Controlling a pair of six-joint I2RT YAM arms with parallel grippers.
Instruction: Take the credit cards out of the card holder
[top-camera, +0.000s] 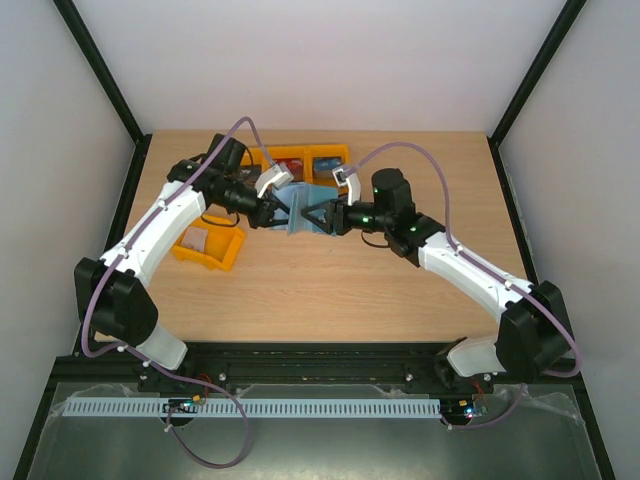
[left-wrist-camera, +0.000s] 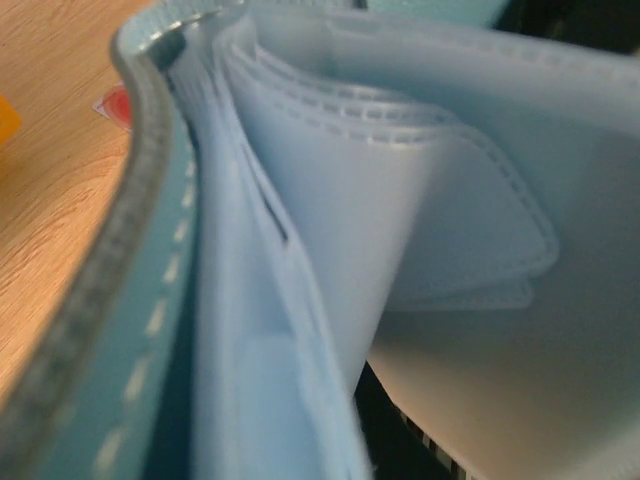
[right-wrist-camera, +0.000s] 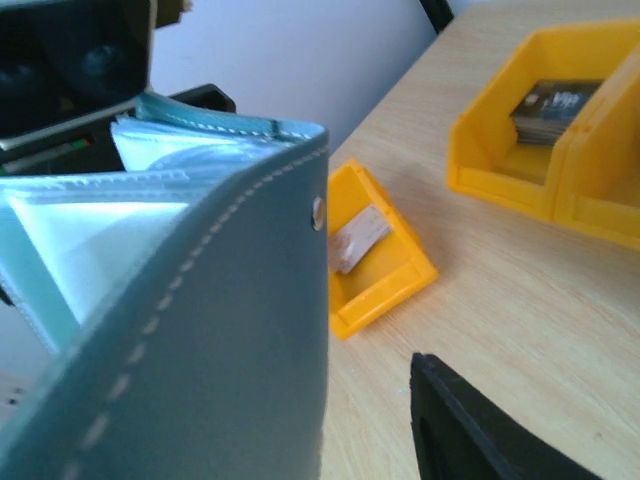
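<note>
The teal-blue card holder (top-camera: 296, 212) hangs open above the table between my two grippers. My left gripper (top-camera: 268, 212) is shut on its left side. In the left wrist view the holder's light blue pockets (left-wrist-camera: 400, 200) fill the frame, and no card shows in them. A scrap of white with a red mark (left-wrist-camera: 116, 102), perhaps a credit card, lies on the table behind the holder's edge. My right gripper (top-camera: 322, 216) is at the holder's right side with its jaws apart. One black finger (right-wrist-camera: 480, 430) stands clear of the teal cover (right-wrist-camera: 200, 350).
An orange bin (top-camera: 210, 248) with a pale card in it lies at front left, also in the right wrist view (right-wrist-camera: 385, 265). More orange bins (top-camera: 305, 160) stand at the back; one (right-wrist-camera: 540, 140) holds a dark stack of cards.
</note>
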